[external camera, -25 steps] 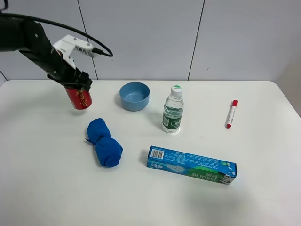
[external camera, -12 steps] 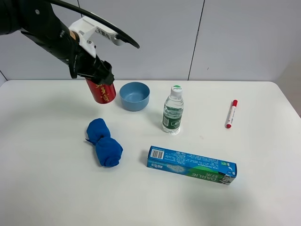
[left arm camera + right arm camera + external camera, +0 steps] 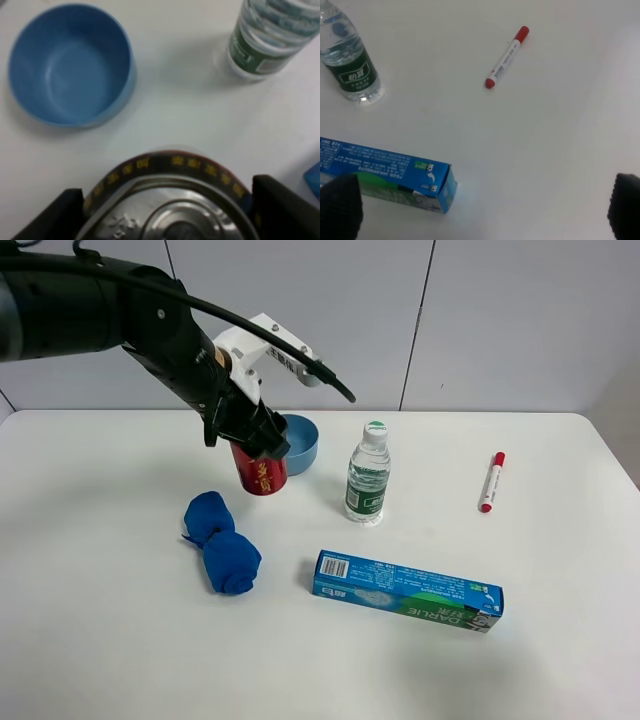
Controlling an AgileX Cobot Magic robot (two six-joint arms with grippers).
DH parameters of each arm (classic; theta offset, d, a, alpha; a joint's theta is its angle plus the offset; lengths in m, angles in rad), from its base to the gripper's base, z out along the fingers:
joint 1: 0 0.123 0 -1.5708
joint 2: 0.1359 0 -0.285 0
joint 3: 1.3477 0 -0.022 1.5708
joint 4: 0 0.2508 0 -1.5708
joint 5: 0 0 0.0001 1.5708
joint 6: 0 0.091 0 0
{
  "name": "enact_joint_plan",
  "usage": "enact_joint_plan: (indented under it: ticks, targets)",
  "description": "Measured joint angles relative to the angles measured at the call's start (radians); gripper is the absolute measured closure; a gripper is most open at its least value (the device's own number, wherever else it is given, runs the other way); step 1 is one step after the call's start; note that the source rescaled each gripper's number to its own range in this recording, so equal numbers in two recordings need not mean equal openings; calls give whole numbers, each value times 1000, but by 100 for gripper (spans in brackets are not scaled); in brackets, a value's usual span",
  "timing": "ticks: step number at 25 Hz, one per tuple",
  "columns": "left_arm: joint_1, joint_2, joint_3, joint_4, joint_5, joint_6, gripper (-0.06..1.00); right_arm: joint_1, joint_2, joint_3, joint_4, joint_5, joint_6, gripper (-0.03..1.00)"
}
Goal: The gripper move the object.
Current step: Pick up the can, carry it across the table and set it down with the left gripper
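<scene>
Left pincer (image 3: pixel 262 443) clenched on the red can (image 3: pixel 260 472), dark fingers pressed to both sides just under the rim. Stretched in from the upper left of the high view on a bulky black arm (image 3: pixel 90 310), forearm sloping down toward the middle of the bench (image 3: pixel 110 640), white bracket (image 3: pixel 252 344) perched on the wrist, black cable (image 3: pixel 322 370) arcing off past it. Red can leaning a touch, yellow characters down its side, black band with yellow print under a silver top, seen close up in the left wrist view. Parked right in front of the blue bowl (image 3: pixel 307 445), covering part of its near wall; base touching the bench or hanging just clear of it, hard to call from here. Bowl upright, nothing but smooth blue inside in the wrist view. Water bottle (image 3: pixel 367 480) standing capped just beyond the bowl on the right, green label round its middle. Blue cloth (image 3: pixel 222 543) bunched up near the can on the front side. Toothpaste box (image 3: pixel 407 592) flat at the front, red marker (image 3: pixel 491 482) well off to the right. Right pincer (image 3: pixel 482 207) spread wide, two dark fingertips at the edges of its own view, gripping nothing, above the bench near the box's end.
</scene>
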Motion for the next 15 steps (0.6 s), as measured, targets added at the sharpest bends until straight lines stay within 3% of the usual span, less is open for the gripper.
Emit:
enact_joint_plan:
  ticks: [15]
  targets:
    - [0,202,0,-57,-113,10,93,0,0,0,0,0,0,-3]
